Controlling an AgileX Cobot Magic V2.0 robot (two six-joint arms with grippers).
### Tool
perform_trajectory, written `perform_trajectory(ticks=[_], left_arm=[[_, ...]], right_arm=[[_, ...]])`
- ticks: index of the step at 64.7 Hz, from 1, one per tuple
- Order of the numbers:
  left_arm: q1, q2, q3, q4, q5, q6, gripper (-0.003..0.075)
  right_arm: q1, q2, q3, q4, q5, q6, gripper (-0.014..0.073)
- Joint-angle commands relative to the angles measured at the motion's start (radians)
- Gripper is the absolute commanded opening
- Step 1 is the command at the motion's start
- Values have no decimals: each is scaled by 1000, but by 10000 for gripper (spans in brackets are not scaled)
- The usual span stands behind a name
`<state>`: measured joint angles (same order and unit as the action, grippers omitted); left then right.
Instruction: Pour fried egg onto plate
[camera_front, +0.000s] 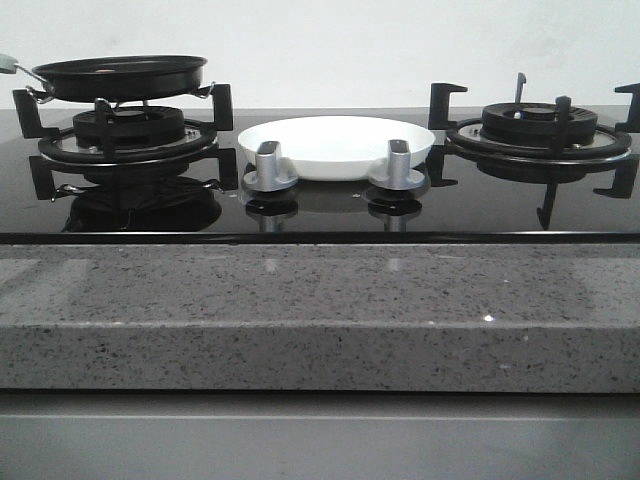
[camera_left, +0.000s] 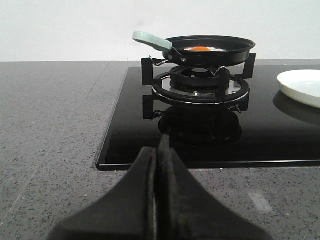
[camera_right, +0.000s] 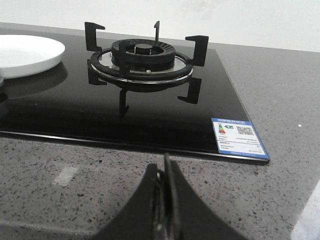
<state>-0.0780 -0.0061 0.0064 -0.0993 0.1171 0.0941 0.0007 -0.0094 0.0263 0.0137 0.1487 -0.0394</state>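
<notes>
The fried egg (camera_left: 201, 49) sits in the black pan (camera_left: 210, 47) on the left burner, straight ahead of the left arm's closed, empty fingers (camera_left: 159, 165), with the plate (camera_front: 337, 145) to its right, while the right fingers (camera_right: 165, 195) are closed too.

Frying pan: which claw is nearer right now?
Left. The left claw sits shut over the counter, facing the frying pan on its burner. The right claw, also shut, faces the empty burner beyond the plate.
</notes>
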Motion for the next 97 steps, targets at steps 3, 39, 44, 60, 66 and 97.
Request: perform_trajectory(ticks=[3, 39, 44, 60, 66, 97], left_arm=[[-8, -17, 6, -4, -85, -9, -19], [-8, -17, 6, -4, -85, -9, -19], [-8, -17, 6, -4, -85, -9, -19], [-8, -17, 6, -4, -85, -9, -19], [-8, -17, 6, -4, -85, -9, -19], [-8, -17, 2, -4, -195, -9, -20]], right_arm=[[-4, -21, -4, 0, -80, -1, -57], [-4, -21, -4, 0, -80, -1, -57], [-4, -21, -4, 0, -80, -1, -57], [-4, -21, -4, 0, -80, -1, -57], [-4, -21, -4, 0, -80, -1, -57], [-4, -21, -8, 0, -135, -1, -57]])
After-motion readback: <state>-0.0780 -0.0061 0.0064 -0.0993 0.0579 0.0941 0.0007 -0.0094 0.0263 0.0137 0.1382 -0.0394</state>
